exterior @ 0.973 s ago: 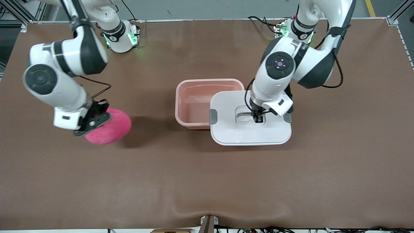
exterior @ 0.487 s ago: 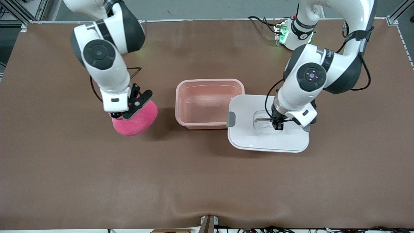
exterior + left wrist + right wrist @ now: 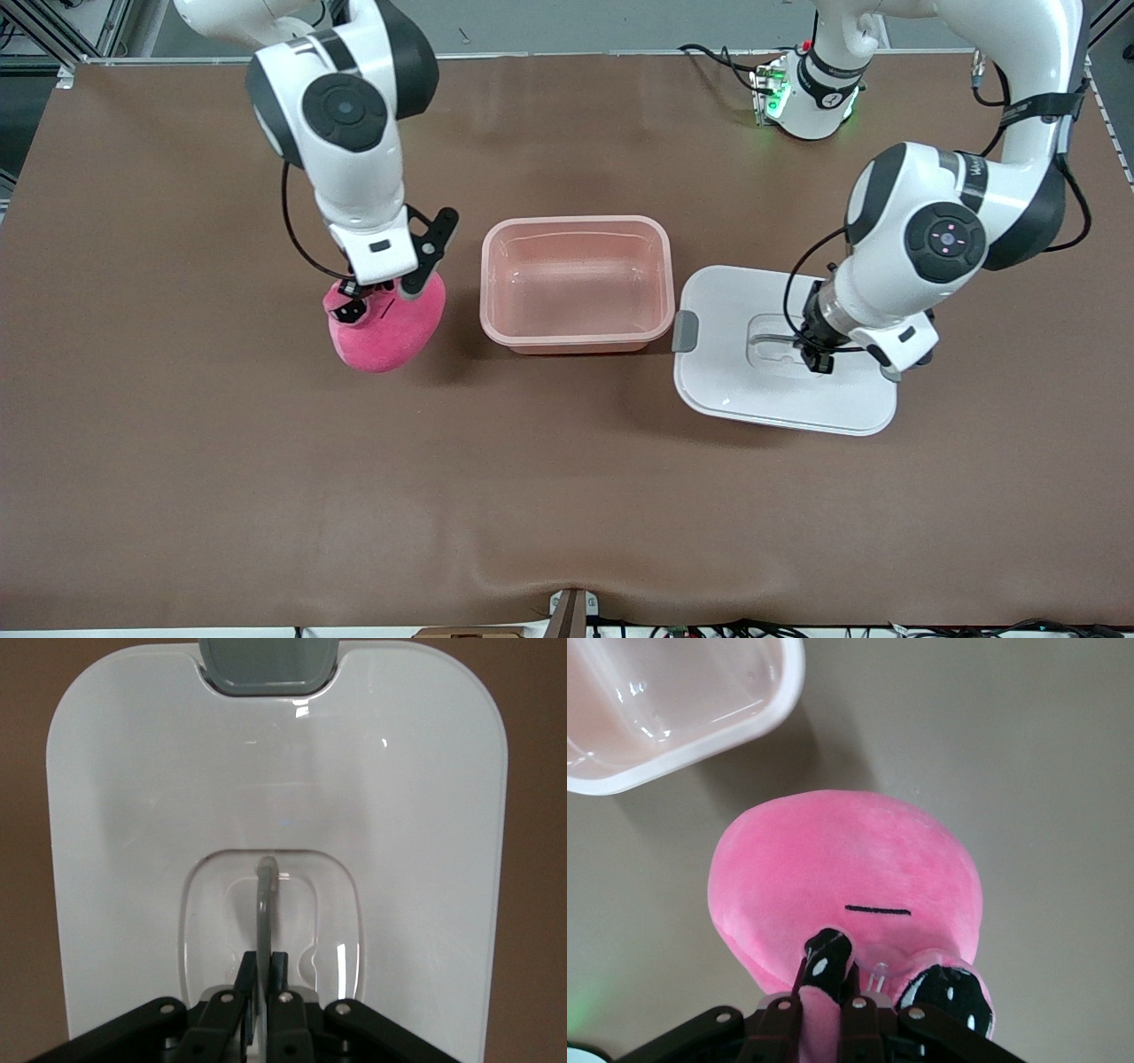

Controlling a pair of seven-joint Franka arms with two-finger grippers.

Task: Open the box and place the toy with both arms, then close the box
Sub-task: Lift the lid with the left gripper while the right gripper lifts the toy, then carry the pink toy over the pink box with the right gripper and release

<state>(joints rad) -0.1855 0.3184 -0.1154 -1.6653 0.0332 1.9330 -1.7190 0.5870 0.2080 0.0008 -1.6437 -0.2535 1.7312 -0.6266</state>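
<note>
The pink box (image 3: 574, 283) stands open mid-table; a corner of it shows in the right wrist view (image 3: 673, 718). Its white lid (image 3: 780, 363) hangs tilted beside the box toward the left arm's end. My left gripper (image 3: 815, 359) is shut on the lid's grey handle (image 3: 266, 912), and one grey clip (image 3: 268, 663) shows in that wrist view. My right gripper (image 3: 354, 306) is shut on the hot-pink plush toy (image 3: 387, 326), holding it just beside the box toward the right arm's end. The right wrist view shows the toy (image 3: 842, 886) with black eyes and fabric pinched between the fingers.
The brown table mat (image 3: 567, 496) spreads wide toward the front camera. Both arm bases (image 3: 811, 84) stand along the table's top edge in the front view.
My right gripper has carried the toy from the right arm's end toward the box. My left gripper has carried the lid off the box toward the left arm's end.
</note>
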